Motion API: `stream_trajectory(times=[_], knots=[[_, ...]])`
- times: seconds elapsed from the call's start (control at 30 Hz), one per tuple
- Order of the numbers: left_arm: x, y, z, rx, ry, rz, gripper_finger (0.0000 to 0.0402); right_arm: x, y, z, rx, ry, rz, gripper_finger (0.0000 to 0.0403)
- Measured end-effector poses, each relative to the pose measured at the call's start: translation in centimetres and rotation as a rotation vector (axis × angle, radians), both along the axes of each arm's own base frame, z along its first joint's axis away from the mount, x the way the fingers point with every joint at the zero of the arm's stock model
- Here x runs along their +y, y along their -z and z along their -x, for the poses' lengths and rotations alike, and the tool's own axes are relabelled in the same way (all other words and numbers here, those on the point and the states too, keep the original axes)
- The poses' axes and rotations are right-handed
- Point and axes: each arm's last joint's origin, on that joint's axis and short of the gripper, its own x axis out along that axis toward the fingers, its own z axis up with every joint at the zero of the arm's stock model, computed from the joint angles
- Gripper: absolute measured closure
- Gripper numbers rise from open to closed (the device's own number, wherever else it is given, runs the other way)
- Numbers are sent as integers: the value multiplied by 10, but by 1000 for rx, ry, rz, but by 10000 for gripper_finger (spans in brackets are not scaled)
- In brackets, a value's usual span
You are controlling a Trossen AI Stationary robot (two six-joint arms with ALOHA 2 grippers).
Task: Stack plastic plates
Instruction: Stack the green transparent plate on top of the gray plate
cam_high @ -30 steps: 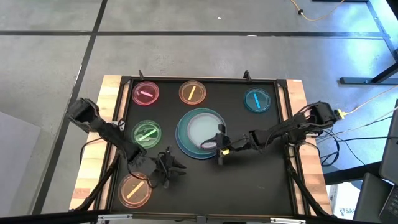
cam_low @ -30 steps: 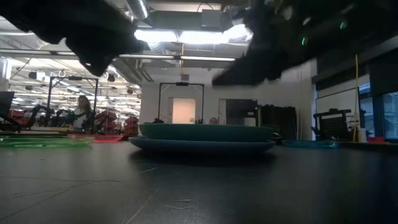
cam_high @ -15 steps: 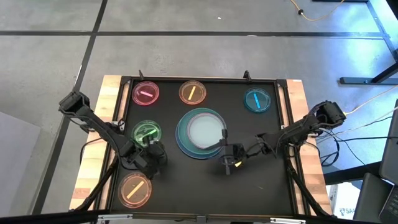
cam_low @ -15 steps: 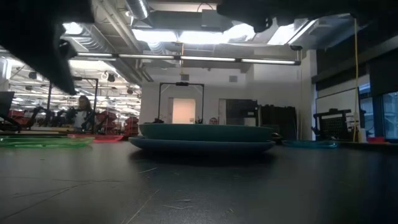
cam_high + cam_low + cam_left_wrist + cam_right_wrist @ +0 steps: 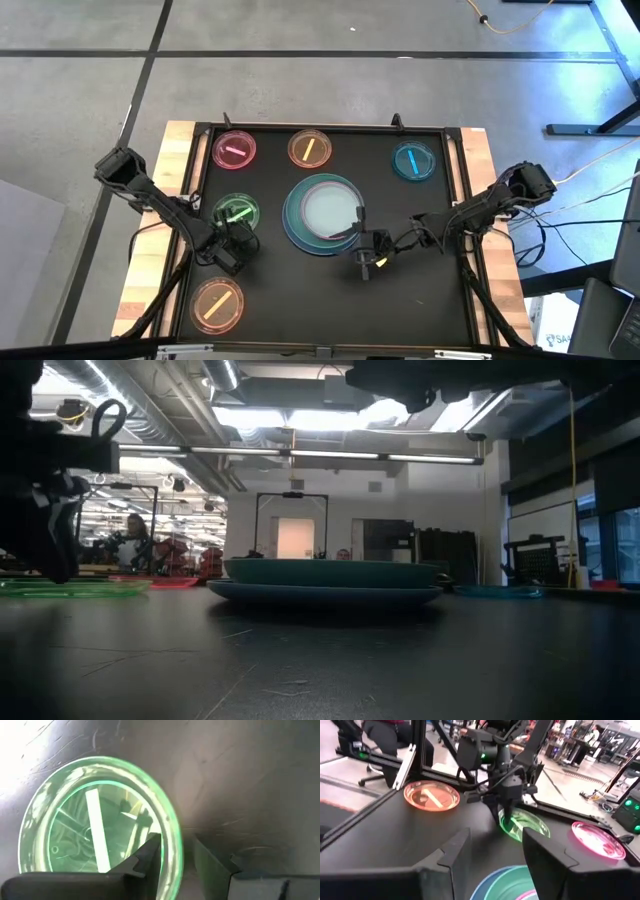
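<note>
The stack sits mid-table: a white plate on a teal one on a light-blue one, resting flat. The green striped plate lies flat to its left. My left gripper hangs over that plate's near rim, open. In the left wrist view, one finger is over the plate and one is outside it. My right gripper is open just near-right of the stack, touching nothing. My left gripper straddles the green plate's near rim, coming from above, one finger inside the rim and one outside. The plate lies flat on the table. Whether a finger touches the rim I cannot tell.
Small plates lie flat along the far side: pink, orange and cyan. Another orange plate is at the near left. The black mat has wooden borders. A person sits beyond the table.
My left gripper has moved from the near middle toward the table's left and far side and come down over the green plate's near rim. My right gripper has drawn back from the stack's rim toward the near right, then stayed still. The plates have not moved.
</note>
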Motion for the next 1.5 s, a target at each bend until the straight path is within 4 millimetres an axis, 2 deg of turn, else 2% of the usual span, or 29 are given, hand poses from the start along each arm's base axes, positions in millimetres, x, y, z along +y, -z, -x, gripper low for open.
stream_trajectory(times=[0.47, 0.6, 0.83, 0.93, 1.07, 1.5], knots=[[10, 22, 12, -14, -12, -8, 300, 0, 6, 1, 65, 10, -29, 233], [10, 23, 11, -19, 4, -23, 324, -1, 6, 1, 61, 24, -27, 233], [10, 23, 10, -24, 28, -33, 393, -1, 6, 1, 61, 45, -30, 233], [10, 22, 10, -26, 28, -45, 396, -1, 6, 1, 61, 45, -32, 233], [7, 14, 4, -21, 60, -64, 398, -1, 6, 1, 61, 45, -32, 233], [-13, -36, -30, -169, 168, -146, 400, -1, 6, 1, 61, 48, -54, 233]])
